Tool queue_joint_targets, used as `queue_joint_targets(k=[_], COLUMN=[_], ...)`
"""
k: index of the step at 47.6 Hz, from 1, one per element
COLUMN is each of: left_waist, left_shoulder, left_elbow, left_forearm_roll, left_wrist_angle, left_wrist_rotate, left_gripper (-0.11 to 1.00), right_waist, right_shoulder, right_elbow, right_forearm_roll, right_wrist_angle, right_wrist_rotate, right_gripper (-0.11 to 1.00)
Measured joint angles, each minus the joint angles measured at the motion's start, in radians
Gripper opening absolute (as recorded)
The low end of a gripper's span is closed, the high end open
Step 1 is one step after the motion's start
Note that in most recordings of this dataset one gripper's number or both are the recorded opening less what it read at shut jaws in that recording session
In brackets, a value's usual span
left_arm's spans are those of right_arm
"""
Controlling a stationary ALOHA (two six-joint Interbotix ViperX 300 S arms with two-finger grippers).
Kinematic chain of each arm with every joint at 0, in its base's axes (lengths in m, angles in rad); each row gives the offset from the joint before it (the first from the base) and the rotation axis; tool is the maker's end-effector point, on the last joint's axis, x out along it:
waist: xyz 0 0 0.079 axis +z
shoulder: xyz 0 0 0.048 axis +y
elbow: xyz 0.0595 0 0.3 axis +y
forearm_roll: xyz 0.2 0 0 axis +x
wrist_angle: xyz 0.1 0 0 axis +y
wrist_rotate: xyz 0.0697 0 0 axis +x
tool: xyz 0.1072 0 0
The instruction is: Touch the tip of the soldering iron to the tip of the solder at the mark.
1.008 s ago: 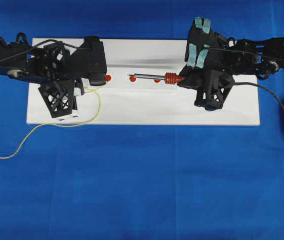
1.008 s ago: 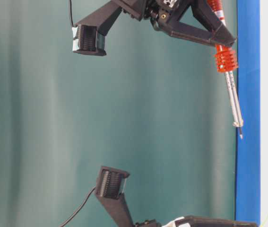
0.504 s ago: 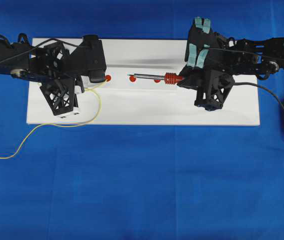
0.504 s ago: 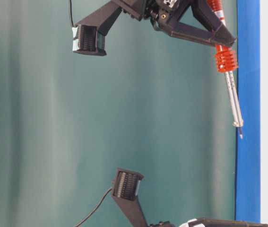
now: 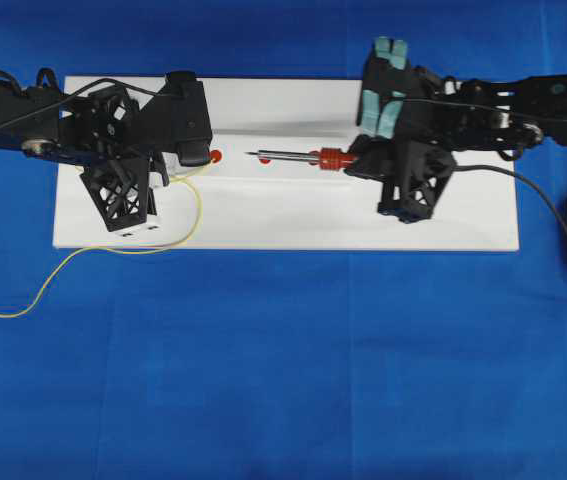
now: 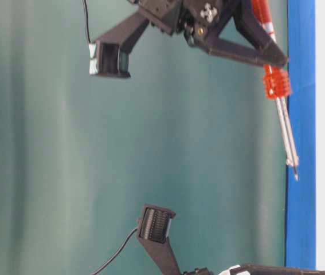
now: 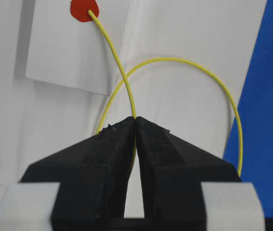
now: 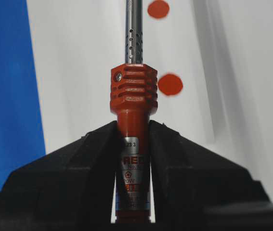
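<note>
Meanwhile the left fingers (image 7: 135,126) pinch the solder (image 7: 114,55), its tip on a red dot (image 7: 84,9), while the right fingers (image 8: 132,132) clamp the soldering iron (image 8: 133,103) by its handle.

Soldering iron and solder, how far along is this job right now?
Done: the left end effector is shut on the solder, whose tip already rests on the red mark. In hand: the right end effector grips the soldering iron by its handle, its tip pointing toward that mark. Left: a gap on the white board remains between the two tips, so they do not touch yet.
</note>
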Motion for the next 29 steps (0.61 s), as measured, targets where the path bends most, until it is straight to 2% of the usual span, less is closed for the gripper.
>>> queue_joint_targets(k=[17,29], left_waist=[0.0,0.0], left_shoulder=[0.002,0.002], left_elbow=[0.0,0.0], left_forearm_roll=[-0.002,0.0], left_wrist_angle=[-0.002,-0.002], left_wrist_rotate=[0.0,0.0], left_gripper=[0.03,0.03], right_waist=[0.0,-0.002], right_shoulder=[0.149,0.198], right_elbow=[-0.115,-0.14], right_forearm_roll=[-0.049,-0.064], right_wrist_angle=[0.028,0.031], right_wrist_rotate=[-0.002,0.003], right_gripper=[0.06,0.06])
